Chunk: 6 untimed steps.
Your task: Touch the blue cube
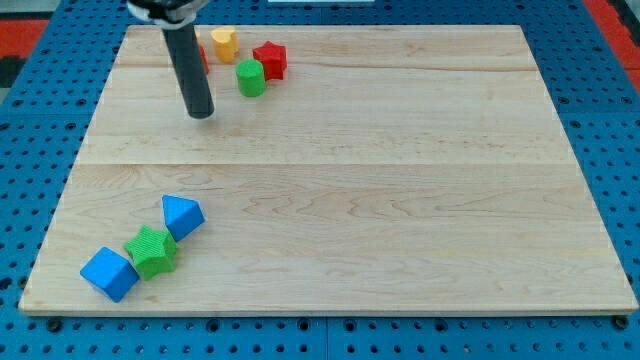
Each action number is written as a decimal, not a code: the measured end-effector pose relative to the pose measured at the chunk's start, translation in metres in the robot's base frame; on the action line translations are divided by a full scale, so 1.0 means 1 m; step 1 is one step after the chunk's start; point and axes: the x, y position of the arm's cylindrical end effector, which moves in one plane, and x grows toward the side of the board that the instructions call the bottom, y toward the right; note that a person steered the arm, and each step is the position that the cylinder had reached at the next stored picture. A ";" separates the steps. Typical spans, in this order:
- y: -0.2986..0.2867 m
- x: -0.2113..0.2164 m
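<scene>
Blue cube (pixel 109 273) near board's bottom-left corner, my tip (pixel 201 113) well apart

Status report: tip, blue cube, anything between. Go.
My tip at the view's top left, left of green cylinder. Blue cube bottom left, untouched, touching green star. Path between them clips green star.

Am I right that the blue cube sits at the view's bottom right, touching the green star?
Not quite. The camera view shows the blue cube at the view's bottom left, not bottom right. It does touch the green star. My tip is far off, near the view's top left.
</scene>
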 end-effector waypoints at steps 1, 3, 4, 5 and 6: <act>-0.029 0.035; -0.121 0.143; -0.152 0.178; -0.119 0.205; -0.089 0.230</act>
